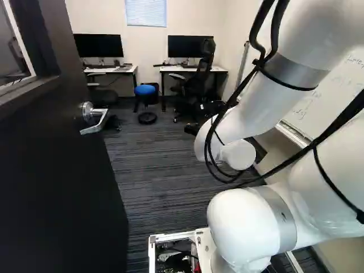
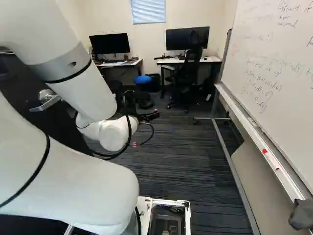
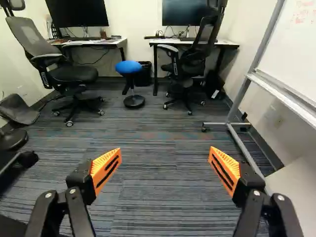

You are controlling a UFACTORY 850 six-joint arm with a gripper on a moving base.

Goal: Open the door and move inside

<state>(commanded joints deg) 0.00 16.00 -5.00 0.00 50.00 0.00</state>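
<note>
Moving inside is judged to be required next, as the door [image 1: 62, 182] is swung open, its lever handle [image 1: 87, 112] located left of the jaws, which are spread and aimed over the carpet [image 3: 158, 173].

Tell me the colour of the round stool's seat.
The stool's seat is blue, clearest in the wrist view.

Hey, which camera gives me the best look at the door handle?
The left base view: the door handle shows there unobstructed, lever and round plate on the dark door. The right base view has it close beside the arm; the wrist view lacks it.
</note>
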